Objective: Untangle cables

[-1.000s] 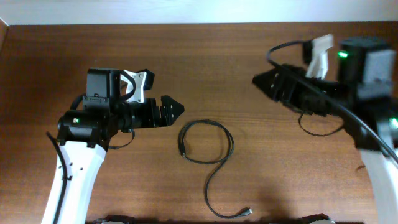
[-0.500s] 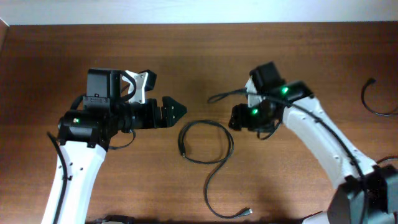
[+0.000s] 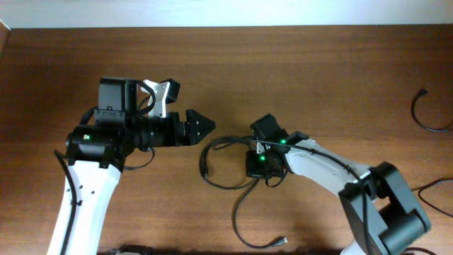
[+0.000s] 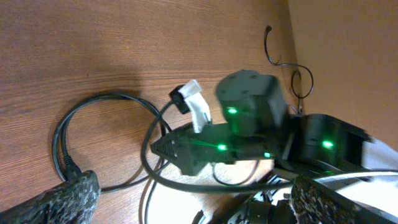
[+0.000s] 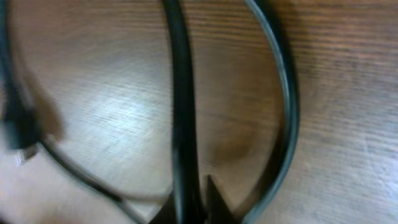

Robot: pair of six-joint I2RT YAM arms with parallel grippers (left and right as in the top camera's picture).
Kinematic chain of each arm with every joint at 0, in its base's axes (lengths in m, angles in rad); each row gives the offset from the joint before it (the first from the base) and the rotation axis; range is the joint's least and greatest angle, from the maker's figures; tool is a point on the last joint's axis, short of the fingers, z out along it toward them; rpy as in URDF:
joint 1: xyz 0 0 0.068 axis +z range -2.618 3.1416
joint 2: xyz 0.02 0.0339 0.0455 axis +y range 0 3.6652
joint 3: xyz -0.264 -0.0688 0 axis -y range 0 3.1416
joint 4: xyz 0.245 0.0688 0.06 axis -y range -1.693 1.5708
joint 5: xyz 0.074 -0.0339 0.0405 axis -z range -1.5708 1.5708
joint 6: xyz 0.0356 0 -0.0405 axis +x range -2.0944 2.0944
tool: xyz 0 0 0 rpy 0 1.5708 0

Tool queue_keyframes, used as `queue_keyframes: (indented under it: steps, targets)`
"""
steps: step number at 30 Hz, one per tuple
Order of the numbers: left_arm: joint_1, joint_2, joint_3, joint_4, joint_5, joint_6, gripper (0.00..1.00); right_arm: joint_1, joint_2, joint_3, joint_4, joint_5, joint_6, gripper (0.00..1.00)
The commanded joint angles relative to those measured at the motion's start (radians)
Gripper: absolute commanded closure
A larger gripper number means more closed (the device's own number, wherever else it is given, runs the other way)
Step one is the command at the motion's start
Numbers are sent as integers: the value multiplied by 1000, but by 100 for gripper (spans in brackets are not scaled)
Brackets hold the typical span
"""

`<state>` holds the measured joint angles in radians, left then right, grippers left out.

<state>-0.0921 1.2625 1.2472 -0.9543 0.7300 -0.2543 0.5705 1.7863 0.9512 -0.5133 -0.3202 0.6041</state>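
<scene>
One of the cables (image 3: 236,212) lies as a thin black loop mid-table, its tail ending in a small plug (image 3: 282,241) near the front edge. My right gripper (image 3: 254,167) is down on the loop's right side, shut on a strand; in the right wrist view that strand (image 5: 179,112) runs straight up out of the closed tips (image 5: 194,202), with another strand (image 5: 287,106) curving past beside it. A second cable (image 3: 425,117) lies curled at the far right. My left gripper (image 3: 204,126) hovers open just left of the loop, its speckled fingers (image 4: 65,200) wide apart and holding nothing.
Bare wooden table surrounds the loop. The table's back edge meets a pale wall. In the left wrist view the right arm's wrist (image 4: 249,118) with green lights fills the middle, and the far cable (image 4: 273,53) shows behind it.
My right arm swung in from the far right to the centre, dropped onto the cable loop and shut on it. The loop's right side has shifted. The left arm stayed put.
</scene>
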Motion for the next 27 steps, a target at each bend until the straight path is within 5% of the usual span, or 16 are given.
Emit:
queue_keyframes:
  steps: [1, 5, 16, 20, 23, 27]
  targets:
    - [3, 0, -1, 2, 18, -6, 1, 6, 29, -2, 49, 17, 11, 96]
    - [3, 0, -1, 2, 15, -6, 1, -13, -36, 23, 134, -92, 2, 96]
    - [3, 0, -1, 35, 3, -5, 1, -45, -605, 455, -14, -274, 49, 96]
    - [3, 0, -2, 12, 4, 0, 1, -150, -641, 537, -2, -84, 59, 96]
    - [3, 0, -2, -9, -5, 48, 1, -336, -641, 610, -3, -98, 90, 96]
    - [-10, 1, -2, 6, 13, 151, 1, -393, -641, 639, 78, -124, 207, 96]
